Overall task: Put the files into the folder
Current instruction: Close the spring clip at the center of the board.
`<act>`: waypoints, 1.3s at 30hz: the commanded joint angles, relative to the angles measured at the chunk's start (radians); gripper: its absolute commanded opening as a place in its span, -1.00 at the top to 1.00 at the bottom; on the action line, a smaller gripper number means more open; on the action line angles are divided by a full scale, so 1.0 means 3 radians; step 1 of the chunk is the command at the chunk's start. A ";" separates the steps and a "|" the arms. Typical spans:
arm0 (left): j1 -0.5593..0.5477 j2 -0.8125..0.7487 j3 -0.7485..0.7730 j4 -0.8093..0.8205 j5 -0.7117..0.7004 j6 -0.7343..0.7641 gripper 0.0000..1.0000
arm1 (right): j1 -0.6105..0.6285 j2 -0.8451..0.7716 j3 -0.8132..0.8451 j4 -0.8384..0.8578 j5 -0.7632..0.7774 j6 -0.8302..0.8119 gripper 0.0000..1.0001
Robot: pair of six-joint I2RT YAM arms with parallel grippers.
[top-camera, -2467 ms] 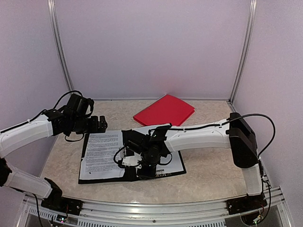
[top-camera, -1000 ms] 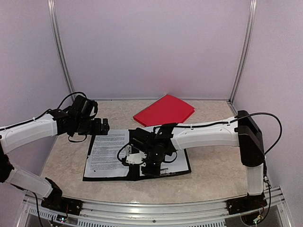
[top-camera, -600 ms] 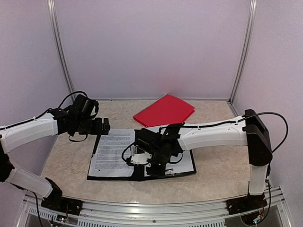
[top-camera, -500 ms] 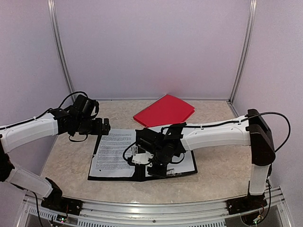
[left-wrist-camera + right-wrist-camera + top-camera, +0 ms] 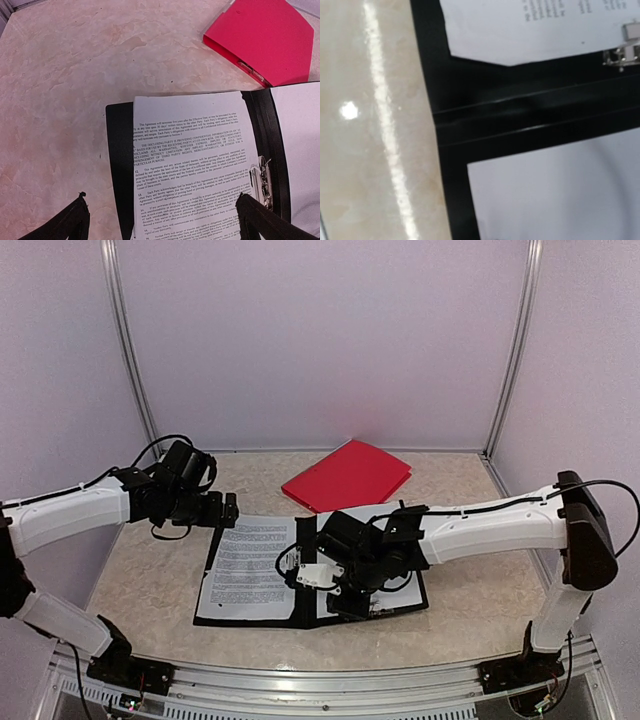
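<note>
Centrally, black folder (image 5: 120, 150) lies open on marble-pattern table (image 5: 150, 580). Printed sheet (image 5: 190, 165) rests on its left half and near-blank sheet (image 5: 300, 150) on its right half, with metal ring clip (image 5: 262, 180) at spine between them. Left gripper (image 5: 228, 512) hovers over folder's far left corner, fingers spread wide. Right gripper (image 5: 342, 600) sits low over spine near front edge, fingers pressed together; whether they nip folder cannot be told. Red folder (image 5: 347, 475) lies closed behind, its near corner under black one's far edge.
</note>
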 commanded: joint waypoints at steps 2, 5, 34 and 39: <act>-0.0036 0.0159 0.0055 0.0156 0.0312 0.0088 -0.98 | -0.0040 -0.0359 -0.0288 0.0378 -0.0060 0.0130 0.88; -0.0039 0.0287 0.0069 0.0340 0.0915 0.0146 -0.97 | -0.0049 -0.0507 -0.0502 0.0570 -0.0106 0.0161 0.90; -0.0676 0.2420 0.1723 0.0992 0.2933 -0.0448 -0.93 | -0.0111 -0.1069 -0.1338 0.1220 -0.0158 0.0384 0.93; -0.0695 0.2606 0.1777 0.0988 0.2970 -0.0485 -0.92 | -0.0116 -0.1054 -0.1338 0.1224 -0.0160 0.0390 0.93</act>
